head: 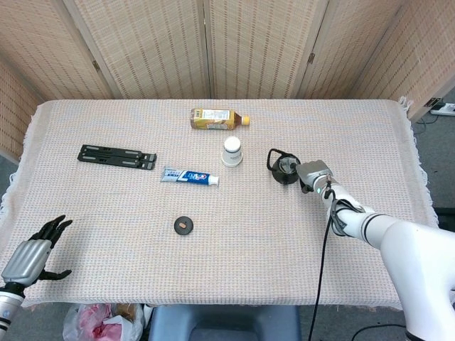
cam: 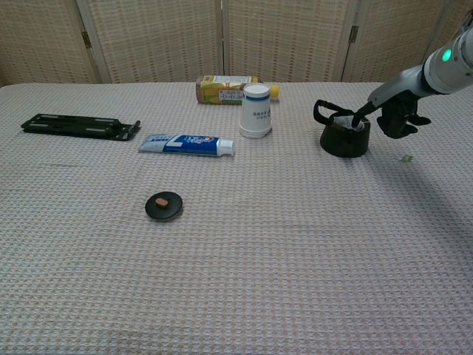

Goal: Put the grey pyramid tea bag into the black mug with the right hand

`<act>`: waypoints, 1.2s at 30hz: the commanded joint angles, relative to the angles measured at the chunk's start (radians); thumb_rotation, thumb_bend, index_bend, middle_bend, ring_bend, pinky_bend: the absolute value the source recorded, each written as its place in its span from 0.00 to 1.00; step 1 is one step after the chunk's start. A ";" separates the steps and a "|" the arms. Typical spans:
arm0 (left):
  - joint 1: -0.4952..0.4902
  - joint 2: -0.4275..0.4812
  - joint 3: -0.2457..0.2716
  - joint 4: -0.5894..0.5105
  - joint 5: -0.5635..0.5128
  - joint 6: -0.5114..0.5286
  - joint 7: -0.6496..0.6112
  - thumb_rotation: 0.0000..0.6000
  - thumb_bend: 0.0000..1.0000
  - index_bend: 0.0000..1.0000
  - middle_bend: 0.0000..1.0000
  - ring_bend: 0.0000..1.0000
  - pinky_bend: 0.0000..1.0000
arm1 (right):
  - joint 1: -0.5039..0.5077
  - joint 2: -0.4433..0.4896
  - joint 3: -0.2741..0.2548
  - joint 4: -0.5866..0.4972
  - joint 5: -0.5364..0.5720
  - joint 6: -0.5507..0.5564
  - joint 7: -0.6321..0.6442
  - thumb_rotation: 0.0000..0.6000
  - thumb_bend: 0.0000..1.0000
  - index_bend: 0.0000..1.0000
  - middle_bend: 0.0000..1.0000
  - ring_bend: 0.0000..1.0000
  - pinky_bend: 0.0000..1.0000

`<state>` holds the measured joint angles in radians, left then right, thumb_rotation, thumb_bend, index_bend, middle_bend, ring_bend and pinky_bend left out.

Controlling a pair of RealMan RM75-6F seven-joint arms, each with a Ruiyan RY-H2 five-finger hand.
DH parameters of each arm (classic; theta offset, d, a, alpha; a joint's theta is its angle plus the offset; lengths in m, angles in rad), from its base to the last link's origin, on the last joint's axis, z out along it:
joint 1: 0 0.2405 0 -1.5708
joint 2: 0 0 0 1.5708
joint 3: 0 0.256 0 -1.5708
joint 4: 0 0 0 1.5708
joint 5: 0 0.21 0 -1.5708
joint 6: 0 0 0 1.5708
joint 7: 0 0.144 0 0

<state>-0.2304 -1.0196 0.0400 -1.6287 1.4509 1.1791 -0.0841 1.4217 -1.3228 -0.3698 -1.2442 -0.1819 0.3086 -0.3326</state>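
1. The grey pyramid tea bag (cam: 347, 122) shows only as a pale scrap inside the black mug (cam: 343, 137); a fingertip covers part of it, and in the head view it is too small to make out.
2. Whether that finger merely touches the tea bag or pinches it cannot be told.
3. The right robot hand (cam: 395, 117) sits just beside the mug on the counter (cam: 295, 244), one finger (cam: 363, 112) reaching into the mug's mouth, the others curled.
4. The left robot hand (head: 30, 254) rests at the counter's near-left corner, fingers spread, holding nothing.
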 commanded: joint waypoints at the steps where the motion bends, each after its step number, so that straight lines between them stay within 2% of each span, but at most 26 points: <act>1: -0.001 0.000 0.000 0.001 0.001 -0.002 -0.001 1.00 0.06 0.00 0.00 0.02 0.26 | 0.005 -0.021 -0.017 0.023 -0.008 -0.008 0.024 1.00 1.00 0.00 0.93 0.72 0.77; 12: -0.001 0.000 0.000 0.002 0.001 -0.002 -0.004 1.00 0.06 0.00 0.00 0.02 0.26 | 0.008 -0.084 -0.051 0.115 -0.061 -0.057 0.114 1.00 1.00 0.00 0.93 0.72 0.77; 16: 0.000 -0.001 0.001 0.004 0.003 -0.001 -0.004 1.00 0.06 0.00 0.00 0.02 0.26 | 0.006 -0.039 -0.034 0.062 -0.104 -0.028 0.149 1.00 1.00 0.00 0.93 0.72 0.77; 19: 0.000 -0.001 0.002 0.004 0.004 0.000 -0.002 1.00 0.06 0.00 0.00 0.02 0.26 | -0.001 0.025 -0.027 -0.023 -0.146 0.020 0.164 1.00 1.00 0.00 0.93 0.72 0.77; 22: 0.003 -0.001 0.002 0.002 0.007 0.007 0.002 1.00 0.06 0.00 0.00 0.02 0.26 | -0.023 0.114 -0.003 -0.146 -0.206 0.103 0.181 1.00 0.97 0.00 0.89 0.72 0.77; 24: 0.005 -0.004 0.003 -0.001 0.009 0.010 0.010 1.00 0.06 0.00 0.00 0.02 0.26 | -0.057 0.193 0.026 -0.251 -0.266 0.179 0.202 1.00 0.88 0.00 0.82 0.67 0.73; 28: 0.005 -0.009 0.005 -0.007 0.012 0.012 0.029 1.00 0.06 0.00 0.00 0.02 0.26 | -0.167 0.337 0.075 -0.448 -0.433 0.358 0.250 1.00 0.70 0.00 0.59 0.46 0.54; 31: 0.010 -0.011 0.007 -0.011 0.020 0.024 0.041 1.00 0.06 0.00 0.00 0.02 0.26 | -0.284 0.426 0.088 -0.568 -0.587 0.506 0.290 1.00 0.62 0.00 0.45 0.35 0.43; 36: 0.020 -0.012 0.013 -0.019 0.035 0.046 0.053 1.00 0.06 0.00 0.00 0.02 0.26 | -0.482 0.522 0.056 -0.692 -0.815 0.733 0.316 1.00 0.59 0.00 0.42 0.33 0.42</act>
<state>-0.2118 -1.0317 0.0516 -1.6460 1.4841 1.2237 -0.0324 1.0750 -0.8956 -0.3105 -1.8282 -0.8556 0.9022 -0.0547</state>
